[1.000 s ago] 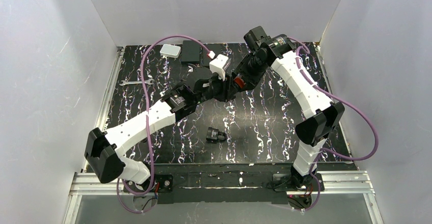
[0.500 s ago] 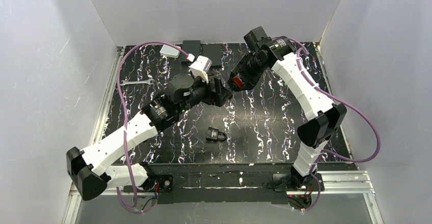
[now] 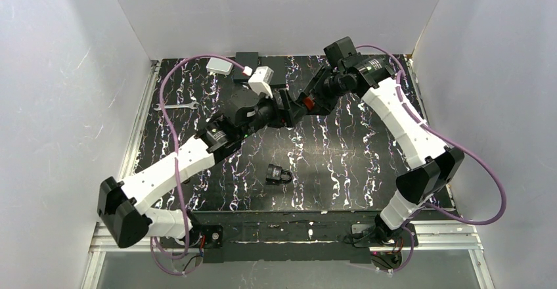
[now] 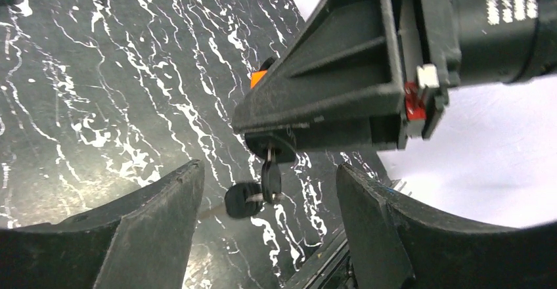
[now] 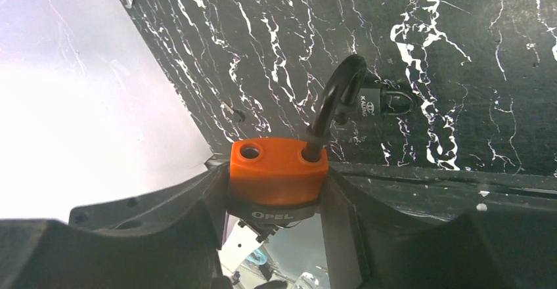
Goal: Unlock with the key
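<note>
Two padlocks are seen: nearest the arm bases, a small black padlock [image 3: 279, 173] is laid on the black marbled worktop [image 3: 341, 171], apart from both arms. Farther back, an orange padlock [image 5: 278, 164] with its shackle swung out of one hole is clamped in the right pincer [image 3: 309, 103], and the key [image 4: 270, 180] is seated in its underside, between the spread fingers [image 4: 157, 217] of the left pincer [image 4: 269, 171], untouched by them. Toward the far edge, a wrench [image 3: 176, 106], a white box [image 3: 220, 66] and a black box [image 3: 248, 60] are laid.
</note>
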Available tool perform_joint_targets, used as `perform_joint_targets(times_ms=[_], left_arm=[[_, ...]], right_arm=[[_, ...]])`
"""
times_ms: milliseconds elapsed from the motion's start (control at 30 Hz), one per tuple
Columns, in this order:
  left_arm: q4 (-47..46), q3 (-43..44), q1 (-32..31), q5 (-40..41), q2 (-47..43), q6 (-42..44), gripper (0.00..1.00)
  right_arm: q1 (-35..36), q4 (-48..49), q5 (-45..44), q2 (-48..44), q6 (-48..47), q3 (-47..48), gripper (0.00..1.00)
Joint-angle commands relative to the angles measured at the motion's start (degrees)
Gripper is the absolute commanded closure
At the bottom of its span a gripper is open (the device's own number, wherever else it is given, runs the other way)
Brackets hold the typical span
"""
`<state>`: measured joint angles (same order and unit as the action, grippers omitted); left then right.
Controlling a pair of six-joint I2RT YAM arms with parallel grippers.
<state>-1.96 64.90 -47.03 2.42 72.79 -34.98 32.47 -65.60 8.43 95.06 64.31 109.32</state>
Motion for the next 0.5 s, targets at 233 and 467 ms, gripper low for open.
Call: perform_joint_targets(times_ms=[233, 467], left_arm=[[-2.64, 5.97, 0.3, 3.14, 6.64, -7.92, 0.48], [-2.61, 5.77, 0.37, 3.03, 8.27, -10.66, 0.98]], right_arm=[[-0.36, 7.45, 2.87, -5.34, 0.9, -2.62, 0.99], [-0.71, 10.94, 4.11, -7.16, 2.29, -5.92, 0.99]])
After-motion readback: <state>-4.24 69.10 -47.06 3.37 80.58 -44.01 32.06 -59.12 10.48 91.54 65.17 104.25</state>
